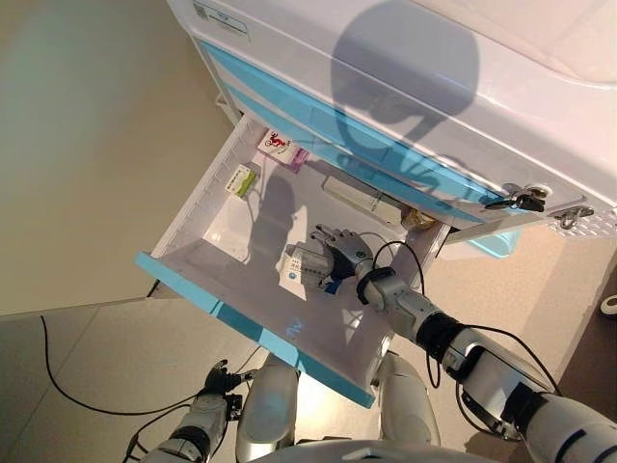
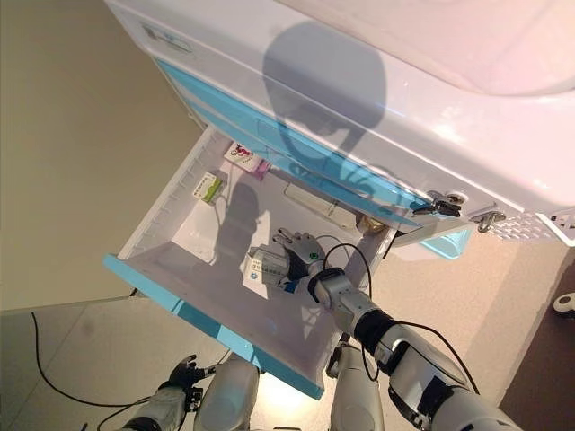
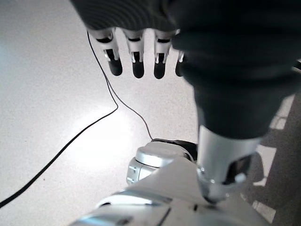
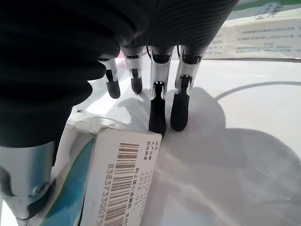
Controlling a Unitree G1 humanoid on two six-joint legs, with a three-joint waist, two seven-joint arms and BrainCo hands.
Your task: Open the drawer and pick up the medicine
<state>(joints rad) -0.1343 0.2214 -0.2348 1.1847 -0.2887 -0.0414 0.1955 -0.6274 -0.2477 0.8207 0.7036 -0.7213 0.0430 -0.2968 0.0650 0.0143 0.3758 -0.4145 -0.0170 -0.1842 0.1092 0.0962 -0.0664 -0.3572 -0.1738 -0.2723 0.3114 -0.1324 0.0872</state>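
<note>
With drawer (image 1: 202,289) pulled wide open, right hand (image 1: 337,253) sits inside, fingers (image 4: 157,113) extended, thumb against white barcoded medicine box (image 1: 295,267) on drawer floor. Three more boxes (image 1: 281,147) at back. Left hand (image 1: 214,383) hangs low, fingers relaxed, empty.

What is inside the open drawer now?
The drawer holds a green box, a pink box, a long white box and a white-blue box under the right hand. Its back part is covered.
</note>
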